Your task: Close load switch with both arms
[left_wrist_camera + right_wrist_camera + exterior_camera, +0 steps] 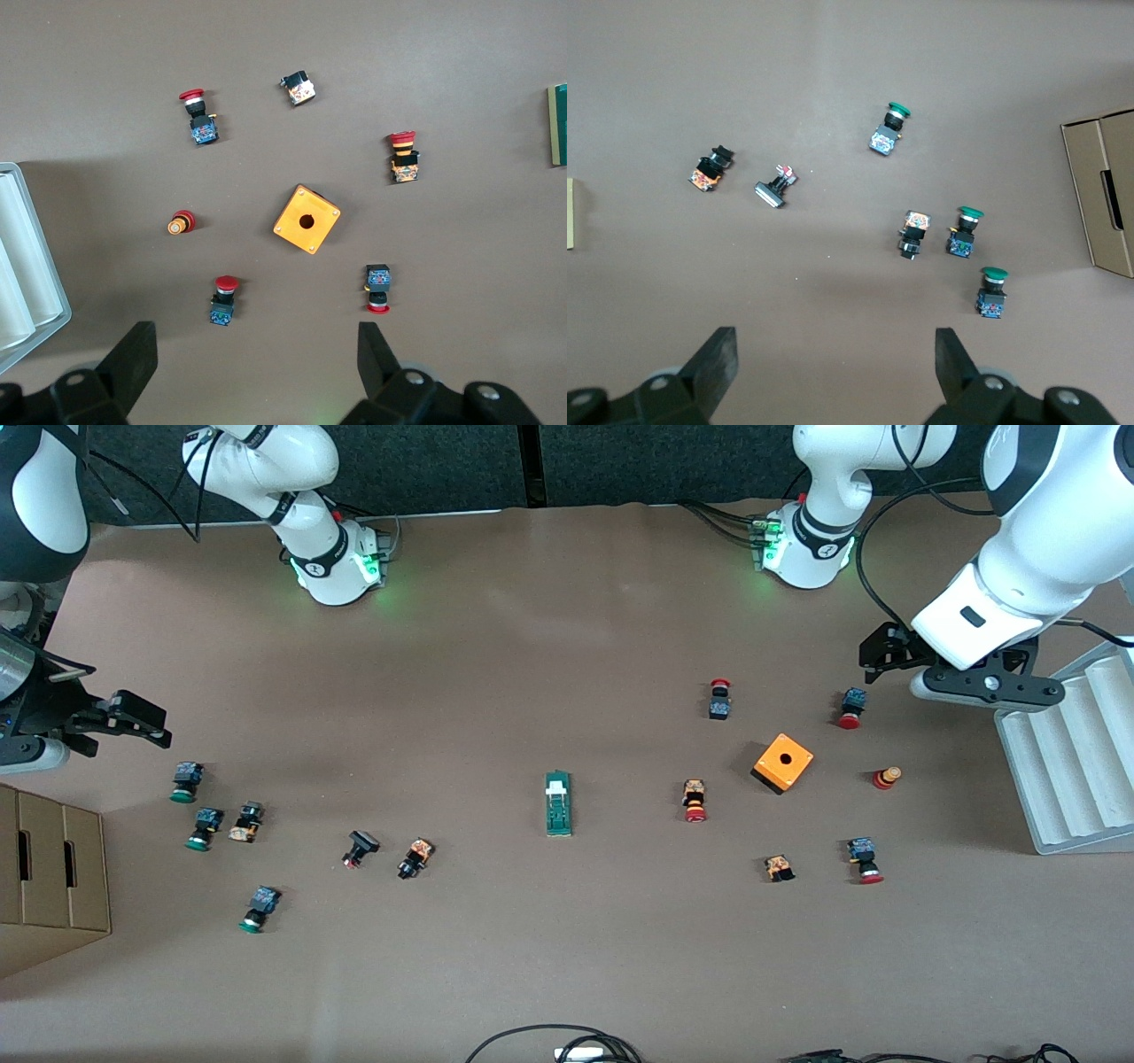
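Observation:
The load switch [558, 804], a narrow green block with a white lever piece, lies alone on the brown table about midway between the two arms. Only its green end [558, 124] shows at the edge of the left wrist view. My left gripper [884, 657] hangs open over the table at the left arm's end, above the red-capped buttons, and its wide-apart fingers [255, 336] hold nothing. My right gripper [133, 722] hangs open at the right arm's end, above the green-capped buttons, also empty [835, 341]. Both are well away from the switch.
An orange cube with a hole [782, 763] and several red-capped push buttons [695, 801] lie toward the left arm's end, by a white ribbed rack [1076, 762]. Several green-capped buttons [204, 828] and a cardboard box [49, 868] lie toward the right arm's end.

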### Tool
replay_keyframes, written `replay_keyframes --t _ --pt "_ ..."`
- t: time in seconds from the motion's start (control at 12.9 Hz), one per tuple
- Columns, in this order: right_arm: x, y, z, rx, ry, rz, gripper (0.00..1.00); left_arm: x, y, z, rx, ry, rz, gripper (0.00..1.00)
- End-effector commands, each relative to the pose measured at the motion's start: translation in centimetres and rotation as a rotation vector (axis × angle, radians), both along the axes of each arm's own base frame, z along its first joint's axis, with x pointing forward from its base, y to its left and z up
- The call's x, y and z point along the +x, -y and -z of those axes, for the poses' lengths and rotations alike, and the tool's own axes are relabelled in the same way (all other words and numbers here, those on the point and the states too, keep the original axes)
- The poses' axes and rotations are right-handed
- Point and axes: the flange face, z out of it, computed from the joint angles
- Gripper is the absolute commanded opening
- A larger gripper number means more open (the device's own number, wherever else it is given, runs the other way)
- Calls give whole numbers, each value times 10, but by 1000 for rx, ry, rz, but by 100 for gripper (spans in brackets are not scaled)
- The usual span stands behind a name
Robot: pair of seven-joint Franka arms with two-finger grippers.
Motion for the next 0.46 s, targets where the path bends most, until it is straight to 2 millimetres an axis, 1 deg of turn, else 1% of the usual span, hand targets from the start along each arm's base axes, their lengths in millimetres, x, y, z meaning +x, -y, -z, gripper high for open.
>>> replay_keyframes --t 0.0,0.08,0.15,0.39 --pt "4 4 -3 -8 9 2 100 -1 -1 -2 2 -2 2 100" --pt "3 4 -3 -8 7 2 100 5 0 4 3 -11 1 100" --pt "3 5 -2 -8 4 3 100 10 2 5 7 -15 3 100" --pt "3 4 -2 -8 3 2 100 6 13 4 4 -29 -10 100"
